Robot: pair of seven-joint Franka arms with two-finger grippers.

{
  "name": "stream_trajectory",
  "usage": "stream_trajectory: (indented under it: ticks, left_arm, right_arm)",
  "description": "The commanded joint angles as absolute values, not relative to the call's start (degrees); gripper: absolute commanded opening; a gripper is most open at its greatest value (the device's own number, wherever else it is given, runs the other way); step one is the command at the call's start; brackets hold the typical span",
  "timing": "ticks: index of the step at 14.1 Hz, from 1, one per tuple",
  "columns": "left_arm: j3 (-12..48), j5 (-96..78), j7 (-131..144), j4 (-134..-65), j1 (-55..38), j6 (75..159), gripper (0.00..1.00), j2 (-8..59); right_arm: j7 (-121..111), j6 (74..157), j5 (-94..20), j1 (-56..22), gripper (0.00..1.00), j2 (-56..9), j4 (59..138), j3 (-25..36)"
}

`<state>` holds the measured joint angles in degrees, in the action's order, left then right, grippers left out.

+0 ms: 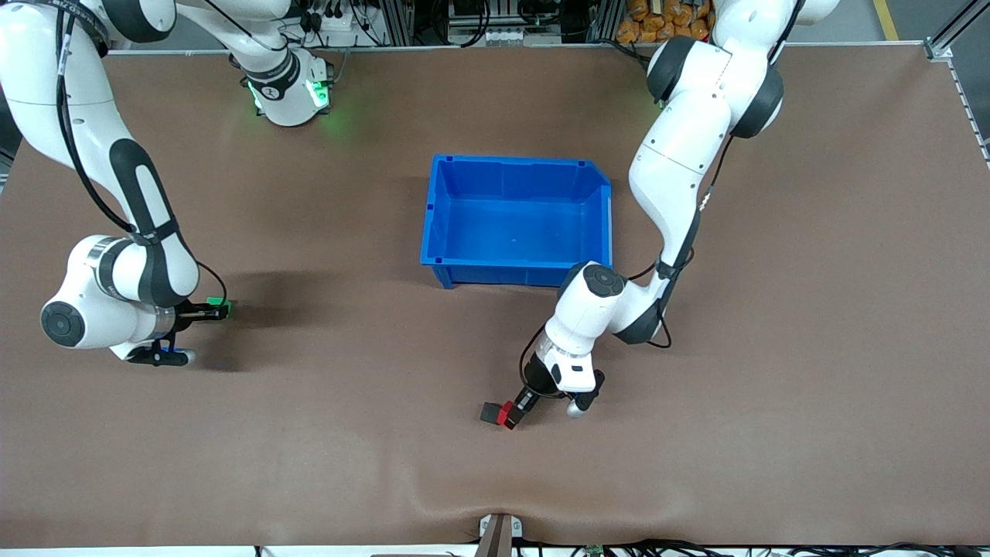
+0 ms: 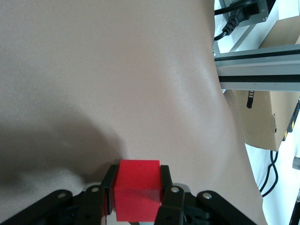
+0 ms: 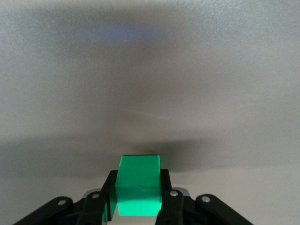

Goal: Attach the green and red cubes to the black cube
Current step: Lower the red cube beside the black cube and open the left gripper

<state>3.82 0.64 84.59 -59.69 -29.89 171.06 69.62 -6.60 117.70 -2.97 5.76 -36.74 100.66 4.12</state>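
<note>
Front view: a wide brown worktop (image 1: 812, 348) with a matte, faintly rippled skin fills the scene, with metal framing and cables along the edge where the arm bases stand. A blue bin (image 1: 517, 220), smooth plastic with one cut corner, sits mid-table toward that bases' edge. The left gripper (image 1: 517, 410) is low near the middle of the camera-side edge, pinching the red cube (image 1: 506, 415). The black cube (image 1: 491, 412) lies touching the red one, on the side toward the right arm's end. Bare worktop lies all round this pair, with a wide strip between them and the bin. The right gripper (image 1: 216, 310) is low near the right arm's end of the table, nipped onto the green cube (image 1: 220, 309), well apart from the other two cubes, with broad clear surface between.

Left wrist view: the black fingers (image 2: 108, 194) press flat on two sides of the red cube (image 2: 137, 196), a sharp-edged matte block. Smooth worktop (image 2: 117, 84) stretches ahead to the table edge, where an aluminium rail (image 2: 260, 68) and a cardboard box (image 2: 272, 117) stand.

Right wrist view: the fingers (image 3: 110, 194) clamp the green cube (image 3: 138, 191), equally crisp-edged. Only plain, finely grained worktop (image 3: 150, 70) lies ahead, shadowed near the cube.
</note>
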Motion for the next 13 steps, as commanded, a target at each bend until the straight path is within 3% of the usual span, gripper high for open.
stream_trajectory:
  ticks: [1,10,11,13]
  left_arm:
    - [3.1,0.0,85.3,-54.8,-30.4,171.8,0.01,73.2]
    - [2.5,0.1,97.0,-55.5,-33.3,172.0,0.07,71.2]
    - [2.5,0.2,98.4,-55.7,-33.9,171.5,0.22,70.8]
    - [1.6,0.2,99.0,-56.0,-34.2,169.5,1.00,70.6]
  right_arm:
    - [-4.7,117.3,-6.8,6.3,0.00,-36.0,100.5,3.8]
    - [11.6,109.4,-8.3,2.6,0.00,-36.0,90.7,3.4]
    - [11.7,109.0,-10.4,2.3,0.00,-36.0,90.5,3.4]
    - [11.8,108.7,-14.7,1.2,0.00,-36.0,90.5,3.5]
